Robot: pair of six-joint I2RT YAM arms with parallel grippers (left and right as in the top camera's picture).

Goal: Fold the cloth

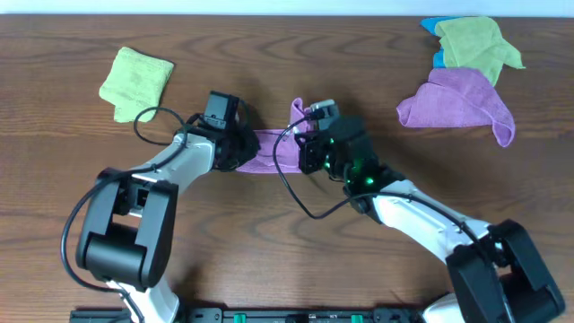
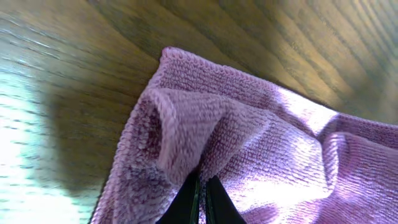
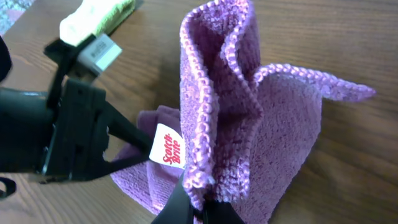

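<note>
The purple-magenta cloth [image 1: 273, 146] lies bunched at the table's middle, stretched between my two arms. My left gripper [image 1: 235, 144] is shut on its left edge; the left wrist view shows a pinched ridge of cloth [image 2: 205, 130] rising from the gripper [image 2: 202, 186]. My right gripper [image 1: 309, 144] is shut on the cloth's right side. In the right wrist view a hemmed edge of the cloth [image 3: 217, 93] stands up from the gripper [image 3: 199, 202], beside a white label [image 3: 168, 151]. The left arm [image 3: 62, 130] shows there at the left.
A folded light green cloth [image 1: 136, 81] lies at the back left. At the back right a paler purple cloth [image 1: 457, 103] sits in front of a green cloth [image 1: 475, 43] and a bit of blue [image 1: 436, 27]. Bare wooden table [image 1: 296, 54] surrounds them.
</note>
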